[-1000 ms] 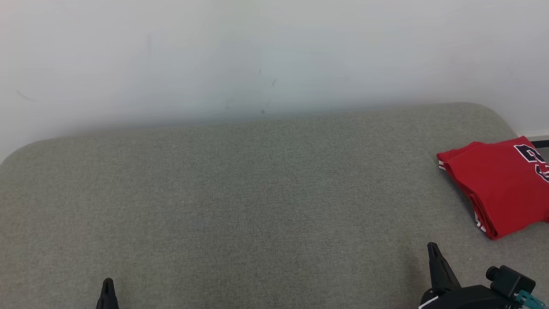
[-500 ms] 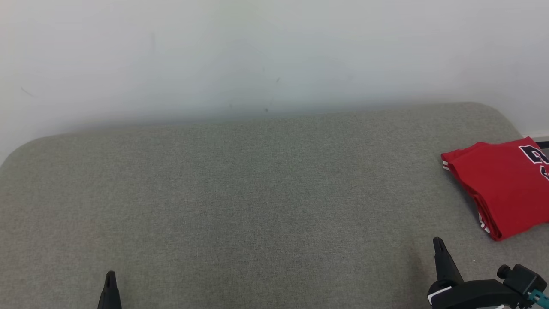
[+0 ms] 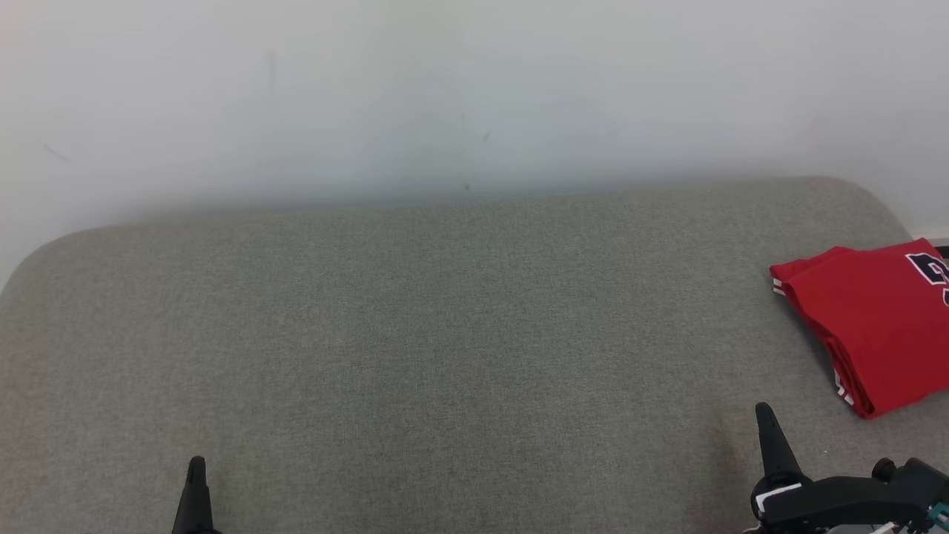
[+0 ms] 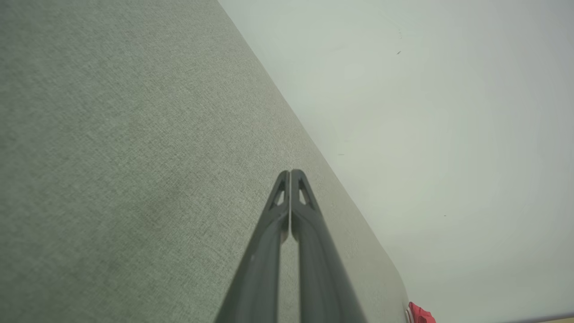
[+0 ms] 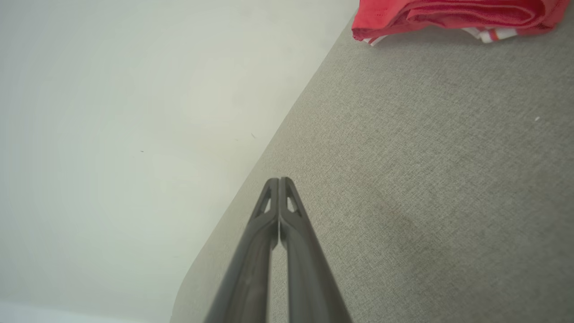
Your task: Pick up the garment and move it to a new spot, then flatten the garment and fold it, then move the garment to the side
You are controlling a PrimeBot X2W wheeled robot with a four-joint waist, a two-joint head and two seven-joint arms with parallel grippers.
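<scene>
The garment (image 3: 875,319) is a red jersey with dark lettering and white-striped trim, folded into a compact stack at the far right of the grey-green cushion (image 3: 445,348). Its folded edge runs along the top of the right wrist view (image 5: 453,15), and a red corner peeks in at the bottom of the left wrist view (image 4: 420,314). My right gripper (image 3: 764,412) is shut and empty, near the front edge, below and left of the garment. My left gripper (image 3: 196,466) is shut and empty at the lower left. Their fingers (image 4: 290,174) (image 5: 279,181) press together.
A pale wall (image 3: 445,89) rises directly behind the cushion. The cushion's rounded corners curve away at the far left and far right. A dark strip (image 3: 940,251) shows past the right edge behind the garment.
The head view has drifted, shifting the whole picture slightly right. Both fingertips stand a little higher in the picture than before. The garment lies as it did.
</scene>
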